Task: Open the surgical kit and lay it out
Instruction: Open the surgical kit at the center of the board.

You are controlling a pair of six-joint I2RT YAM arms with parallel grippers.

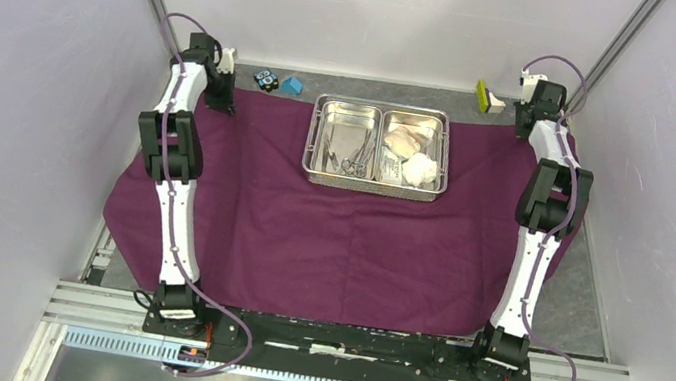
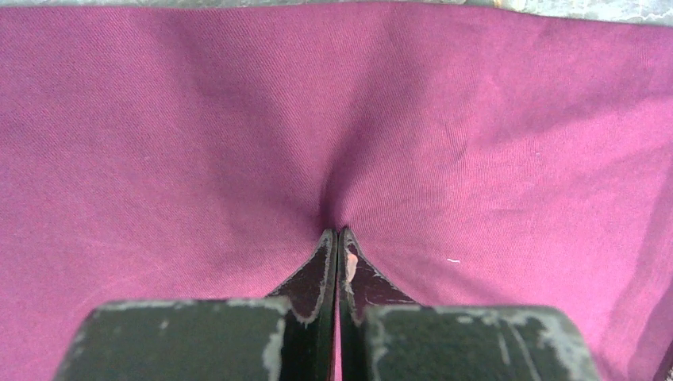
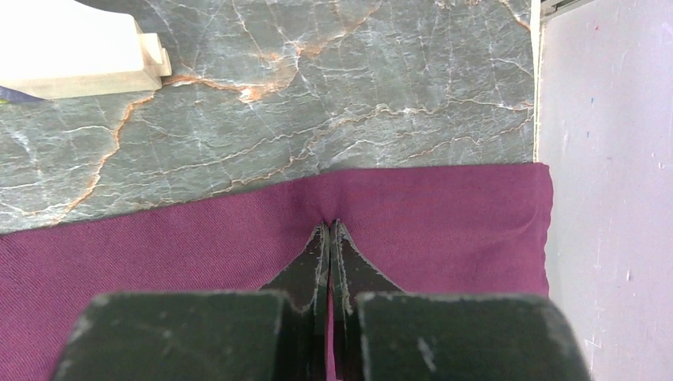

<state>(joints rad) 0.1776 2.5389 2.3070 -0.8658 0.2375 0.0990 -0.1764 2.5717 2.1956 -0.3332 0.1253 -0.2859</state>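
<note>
Both pincers are closed on the purple cloth wrap (image 1: 307,236), which puckers at the tips of the left pincer (image 2: 337,232) and right pincer (image 3: 328,225) near its far corners; the fabric between the fingers is hidden. The steel tray (image 1: 373,189) stands at the wrap's far middle, its forceps (image 1: 356,161) and gauze wads (image 1: 418,167) too small to itemise. The bench (image 3: 317,95) is grey and veined, the walls (image 1: 14,102) pale.

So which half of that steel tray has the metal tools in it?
The left half of the tray: slim metal forceps lie on its steel floor. The right half holds a beige bundle, white gauze and a packet.
</note>
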